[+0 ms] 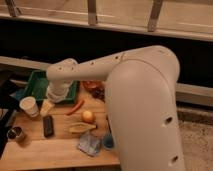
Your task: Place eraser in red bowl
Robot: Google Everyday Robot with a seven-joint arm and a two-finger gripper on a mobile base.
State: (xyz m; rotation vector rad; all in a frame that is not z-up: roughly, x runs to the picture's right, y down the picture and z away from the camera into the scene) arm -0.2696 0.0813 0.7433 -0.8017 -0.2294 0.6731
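The tool hangs spread wide, with the eraser lying on the worktop at its 6 o'clock. The red bowl sits at 2 o'clock, past a carrot, half hidden by the arm.

My gripper sits just right of the paper cup, its top under my arm. Right of my fingers: red bowl mostly hidden behind the arm. Beyond them: green tray, near corner covered. Blue thing half-hidden.

Tool hangs low left (spread wide).
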